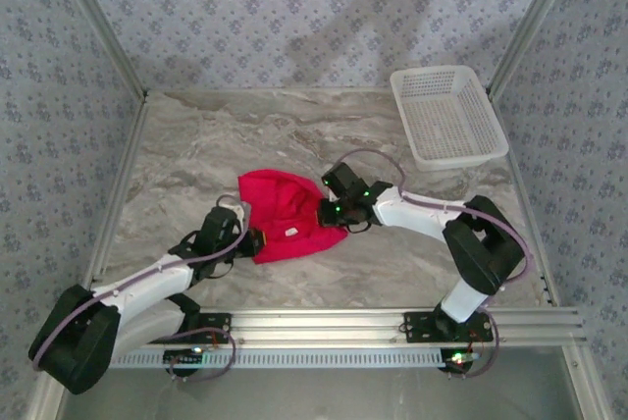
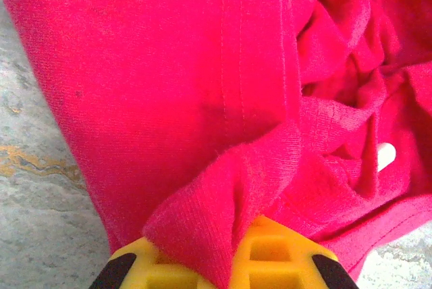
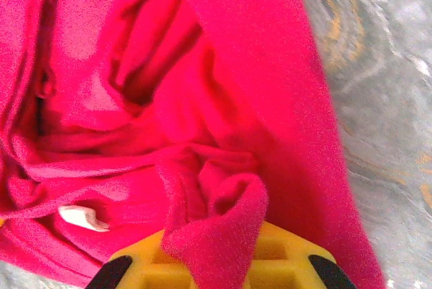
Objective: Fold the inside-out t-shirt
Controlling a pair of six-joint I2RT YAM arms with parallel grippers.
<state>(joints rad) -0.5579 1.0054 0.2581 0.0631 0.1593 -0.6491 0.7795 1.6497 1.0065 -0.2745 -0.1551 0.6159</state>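
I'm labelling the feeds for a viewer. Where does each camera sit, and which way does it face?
Top external: above and behind the arm bases, looking down over the table, t-shirt, basket; left arm and right arm show.
Left wrist: on the left gripper, facing along its yellow fingers into the cloth pinched between them.
Right wrist: likewise on the right gripper.
Both wrist views share the shirt's white tag.

Bright even light, faint soft shadows — wrist views oversaturated, slightly grainy
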